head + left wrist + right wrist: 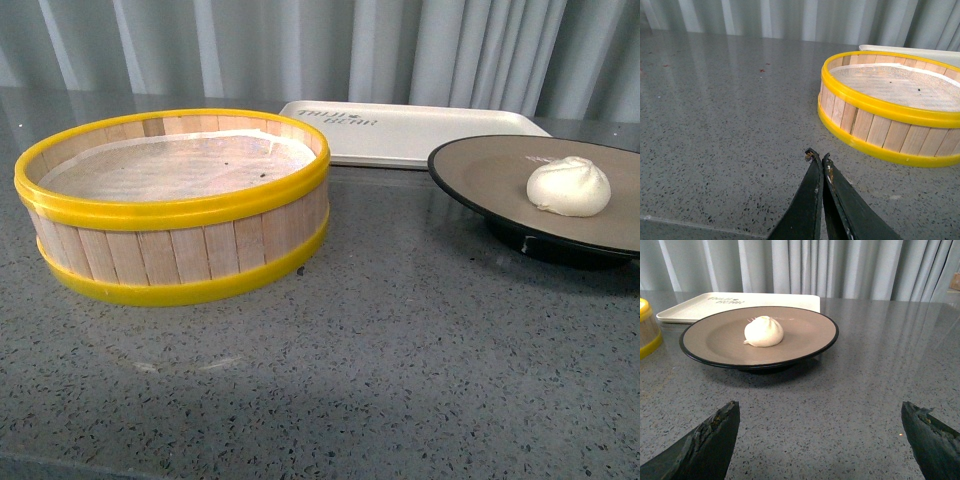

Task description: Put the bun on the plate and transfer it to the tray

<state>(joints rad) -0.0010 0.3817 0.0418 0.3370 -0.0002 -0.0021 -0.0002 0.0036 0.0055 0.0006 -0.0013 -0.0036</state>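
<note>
The white pleated bun [569,186] sits on the grey-brown plate [490,175] with a black rim, at the right of the front view. The cream-white tray [400,130] lies empty behind the plate, on the table. In the right wrist view the bun [763,331] rests left of the plate's [805,335] middle, with the tray [700,307] beyond. My right gripper [820,410] is open and empty, low over the table, a short way in front of the plate. My left gripper [819,156] is shut and empty above bare table. Neither gripper shows in the front view.
A round wooden steamer basket [175,205] with yellow rims and a paper liner stands at the left, empty; it also shows in the left wrist view [890,105]. The table is speckled grey stone. Grey curtains hang behind.
</note>
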